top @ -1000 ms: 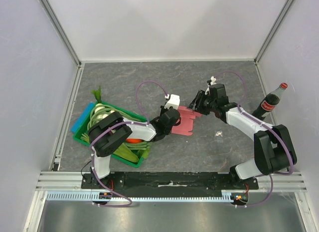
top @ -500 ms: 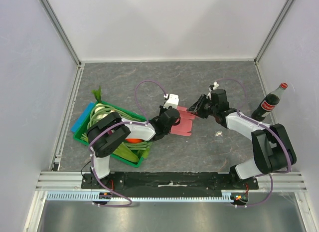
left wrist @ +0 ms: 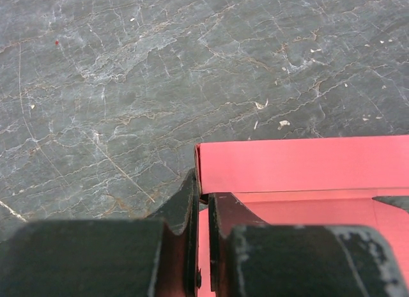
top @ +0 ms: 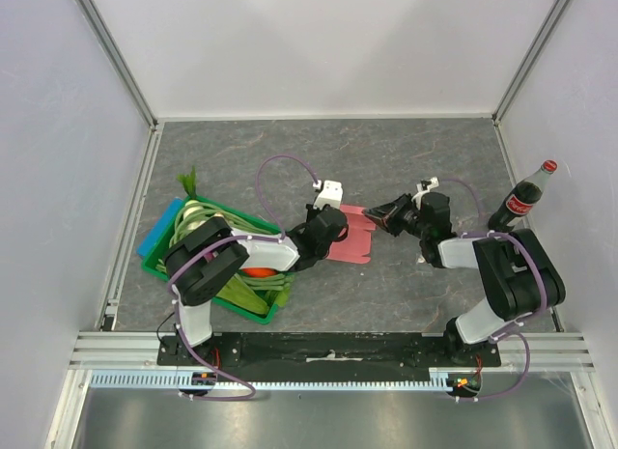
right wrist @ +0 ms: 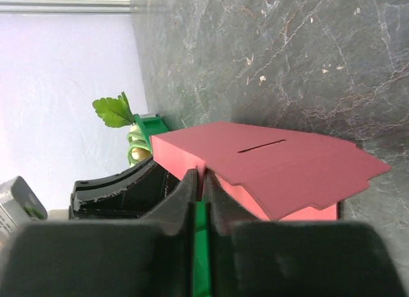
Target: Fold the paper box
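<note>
The paper box (top: 353, 235) is a pink card piece lying mid-table between the two arms, partly folded. My left gripper (top: 335, 232) pinches its left edge; in the left wrist view the fingertips (left wrist: 220, 204) are shut on the card's folded edge (left wrist: 300, 166). My right gripper (top: 382, 215) holds the right side. In the right wrist view its jaws are closed on a thin flap under the raised pink panel (right wrist: 268, 159), which has a slot in it.
A green crate (top: 217, 266) of vegetables with a blue piece beside it sits left of the left arm. A cola bottle (top: 521, 198) stands at the right wall. A small white scrap (top: 423, 260) lies near the right arm. Walls enclose the table.
The right gripper has shut on the pink card's right flap, and its wrist has turned and swung away from the card, the fingertips staying at the flap. The left gripper kept its hold and barely moved.
</note>
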Motion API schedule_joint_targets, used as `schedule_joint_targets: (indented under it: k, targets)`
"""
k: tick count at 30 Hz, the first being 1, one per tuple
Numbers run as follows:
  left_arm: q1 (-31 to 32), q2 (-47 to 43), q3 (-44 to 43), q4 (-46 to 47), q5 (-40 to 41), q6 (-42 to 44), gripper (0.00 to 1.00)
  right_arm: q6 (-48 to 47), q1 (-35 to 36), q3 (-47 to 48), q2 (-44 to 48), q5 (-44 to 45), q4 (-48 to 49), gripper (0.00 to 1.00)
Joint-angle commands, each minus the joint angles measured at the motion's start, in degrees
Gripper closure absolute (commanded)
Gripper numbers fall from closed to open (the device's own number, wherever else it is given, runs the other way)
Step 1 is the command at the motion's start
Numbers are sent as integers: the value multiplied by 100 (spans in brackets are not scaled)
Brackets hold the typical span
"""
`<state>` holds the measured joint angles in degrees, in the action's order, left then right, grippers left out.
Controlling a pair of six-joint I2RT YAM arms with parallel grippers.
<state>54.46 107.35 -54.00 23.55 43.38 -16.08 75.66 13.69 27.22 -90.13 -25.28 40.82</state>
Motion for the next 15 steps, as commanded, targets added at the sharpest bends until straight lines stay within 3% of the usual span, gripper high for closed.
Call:
schedule_joint_targets:
  k: [1,2,4,5,7,9,13,15]
  targets:
    - [127,-267,-190,-174,-84,-396,98,-724,-112,299,267,-407,-659,53]
    - [118,-267,-225,-262,-58,-449,98,-1781,-112,493,503,-364,-1324,45]
    - [109,-276,-400,-630,-57,-598,98,-2623,-121,784,828,-198,-2772,39]
    - [92,-276,-479,-833,-75,-659,98,-3435,-130,785,1265,-40,-3129,37]
    - [65,-276,-796,-1246,-119,-940,98,-4108,-130,785,1681,609,-4067,36]
    - [56,-294,-945,-1616,-154,-1107,98,-4479,-130,715,2165,1267,-4589,36]
    - [48,-355,-1086,-1880,-171,-1257,98,-4534,-121,521,2491,1376,-4750,49]
    - [39,-364,-1191,-2116,-137,-1336,98,-4533,-121,495,2439,1455,-4715,50]
